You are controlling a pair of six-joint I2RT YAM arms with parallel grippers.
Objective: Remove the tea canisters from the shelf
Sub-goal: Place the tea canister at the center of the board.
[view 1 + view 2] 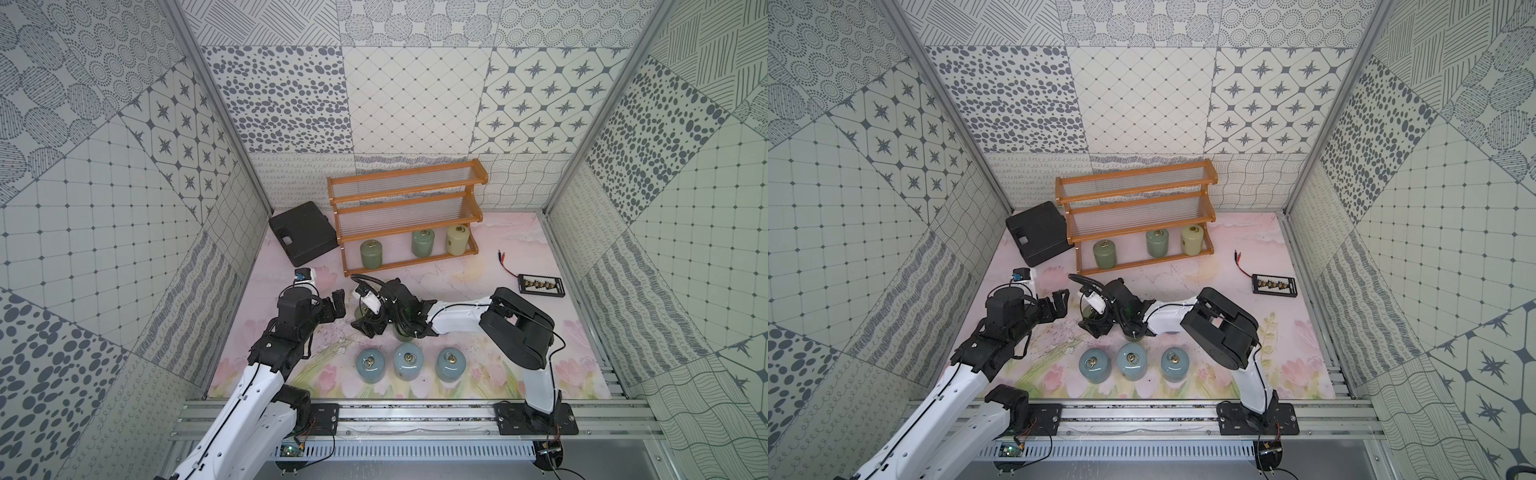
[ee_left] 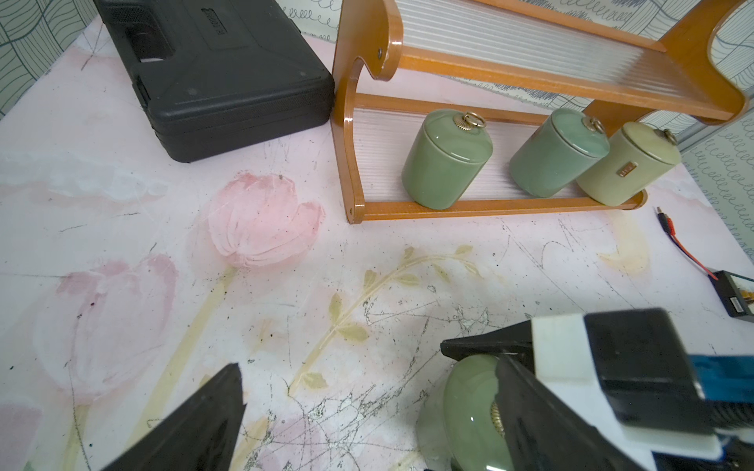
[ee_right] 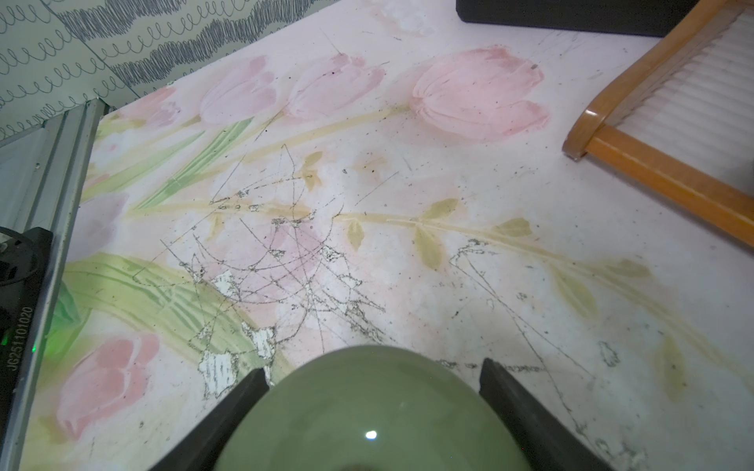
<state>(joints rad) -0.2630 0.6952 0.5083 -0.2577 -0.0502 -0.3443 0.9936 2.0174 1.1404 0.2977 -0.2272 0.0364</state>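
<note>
on the bottom tier of the shelf (image 1: 411, 262), upper middle of both top views, three tea canisters stand upright: a sage green canister (image 1: 371, 254) towards the left end, a second green canister (image 1: 422, 243) right of the middle, and a pale yellow canister (image 1: 457, 240) just beside it at the right end.

lower in the frame, three light blue canisters (image 1: 369, 365) (image 1: 408, 360) (image 1: 450, 362) stand in a row on the floral table (image 1: 457, 274), near one another but apart.

at frame centre the right gripper (image 3: 374, 368) has a third green canister (image 3: 367, 420) between its fingers, down at the table. the pads sit right at its sides, and i cannot tell whether they press it or have let go.

just left of it, the left gripper (image 1: 337, 306) is released, jaws spread wide.

a flat black case (image 1: 301, 237) lies just beside the shelf's left end. a small black board (image 1: 540, 284) with a red lead lies at the right.
</note>
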